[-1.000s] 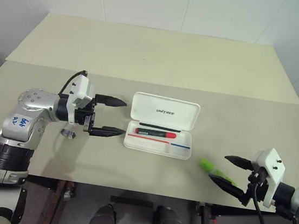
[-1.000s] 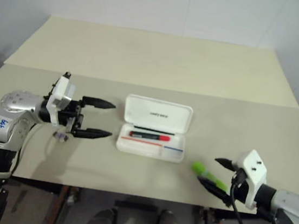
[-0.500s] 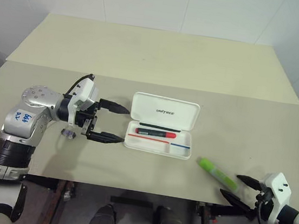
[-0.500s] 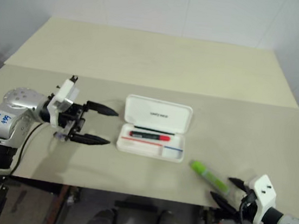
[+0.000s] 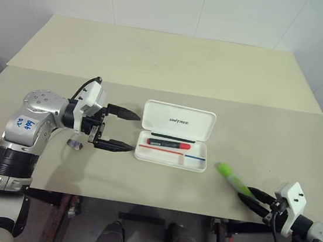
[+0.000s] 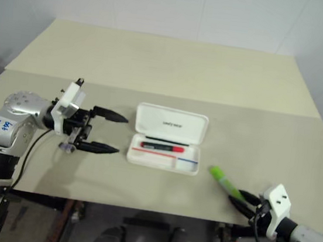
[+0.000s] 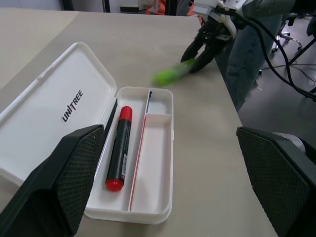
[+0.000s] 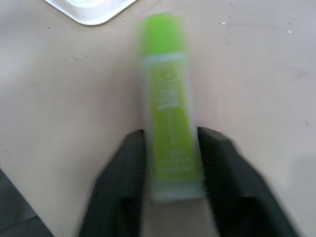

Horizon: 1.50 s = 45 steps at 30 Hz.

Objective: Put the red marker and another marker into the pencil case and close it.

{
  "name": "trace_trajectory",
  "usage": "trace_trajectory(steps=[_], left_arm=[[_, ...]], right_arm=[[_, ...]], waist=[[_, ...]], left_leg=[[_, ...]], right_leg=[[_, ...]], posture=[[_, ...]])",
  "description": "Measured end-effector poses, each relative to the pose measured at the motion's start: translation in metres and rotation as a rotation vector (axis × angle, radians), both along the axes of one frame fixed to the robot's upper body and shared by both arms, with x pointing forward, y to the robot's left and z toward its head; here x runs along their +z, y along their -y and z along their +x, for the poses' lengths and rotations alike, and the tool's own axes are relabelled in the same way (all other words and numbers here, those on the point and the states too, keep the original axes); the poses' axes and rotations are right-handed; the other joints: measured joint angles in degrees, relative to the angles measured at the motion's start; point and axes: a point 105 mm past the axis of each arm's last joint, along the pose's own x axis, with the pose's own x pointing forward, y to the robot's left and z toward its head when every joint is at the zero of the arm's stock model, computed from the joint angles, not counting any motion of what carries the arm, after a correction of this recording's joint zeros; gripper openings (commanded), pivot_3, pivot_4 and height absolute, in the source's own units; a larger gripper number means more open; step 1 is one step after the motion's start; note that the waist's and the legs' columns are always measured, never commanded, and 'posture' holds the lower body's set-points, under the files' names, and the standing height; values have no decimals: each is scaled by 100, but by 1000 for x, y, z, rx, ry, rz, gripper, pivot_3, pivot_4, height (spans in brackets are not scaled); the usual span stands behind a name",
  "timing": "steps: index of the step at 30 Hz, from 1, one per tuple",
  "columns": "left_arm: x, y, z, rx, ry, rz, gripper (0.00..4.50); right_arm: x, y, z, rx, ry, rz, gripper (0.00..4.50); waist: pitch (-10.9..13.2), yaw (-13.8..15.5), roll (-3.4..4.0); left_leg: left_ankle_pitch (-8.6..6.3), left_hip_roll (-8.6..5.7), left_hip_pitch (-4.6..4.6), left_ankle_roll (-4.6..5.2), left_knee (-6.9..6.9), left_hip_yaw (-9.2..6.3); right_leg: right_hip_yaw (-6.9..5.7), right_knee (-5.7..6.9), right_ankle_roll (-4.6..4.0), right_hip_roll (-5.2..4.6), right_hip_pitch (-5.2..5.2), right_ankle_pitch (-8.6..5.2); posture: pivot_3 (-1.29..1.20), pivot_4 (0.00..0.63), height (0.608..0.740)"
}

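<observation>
1. Eye views: pencil case (image 5: 175,135) lies open mid-tabletop, red marker (image 5: 169,143) inside; left gripper (image 5: 126,131) spread wide beside it.
2. Left wrist view: the marker occupies the tray's lid-side compartment.
3. Right wrist view: right gripper (image 8: 170,163) pinches green highlighter (image 8: 168,108) near the tabletop's front edge.

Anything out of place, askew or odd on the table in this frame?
One small oddity: a tiny clear-and-dark object lies loose on the beige table, below the open left gripper. I cannot tell what it is. The white hard-plastic pencil case sits square and open.
</observation>
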Motion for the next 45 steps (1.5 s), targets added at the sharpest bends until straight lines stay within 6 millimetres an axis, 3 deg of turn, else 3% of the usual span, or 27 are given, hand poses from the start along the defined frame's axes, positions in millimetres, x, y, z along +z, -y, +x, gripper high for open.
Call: trace_trajectory(steps=[10,14,18,21,23,30,39,45], left_arm=[[0,-2,2,11,37,8,4500],[-2,-11,8,51,54,19,4500],[-1,-20,11,86,96,24,4500],[-1,-22,11,87,115,27,4500],[-3,-25,10,94,114,26,4500],[-6,-34,9,112,115,28,4500],[-13,-39,5,127,77,37,4500],[-16,-41,1,133,65,47,4500]], right_arm=[[9,3,10,11,42,-26,1096],[27,12,19,26,88,-88,1096],[62,13,35,74,190,-161,1096],[89,-4,43,154,273,-190,1096],[96,-19,46,215,285,-185,1096],[112,-103,55,514,315,-80,1096],[95,-160,75,655,254,-6,1096],[64,-169,73,721,140,-50,1096]], waist=[[2,3,3],[5,2,9],[6,-12,10],[7,2,13],[7,3,13],[10,-5,17],[11,-6,18],[11,1,19]], left_leg=[[0,-1,0,0,2,1],[0,-1,-3,0,1,1],[0,-1,-2,0,1,1],[0,0,-3,0,0,-1],[-1,-1,-6,0,-1,-1],[-1,0,-13,0,-2,-3],[-3,-1,-19,0,-11,-5],[-11,-1,-28,-1,-11,-7]], right_leg=[[0,0,2,-1,0,1],[0,-1,2,-1,-3,0],[0,1,2,0,-4,1],[-1,1,3,0,-4,0],[-1,1,6,-1,-4,-1],[-3,7,14,0,-15,3],[-4,23,51,1,-30,21],[-5,53,88,0,-53,19]], posture=[[0,150,740],[0,150,740],[0,150,740],[0,150,740],[0,150,740],[0,150,740],[0,150,740],[0,150,740]])
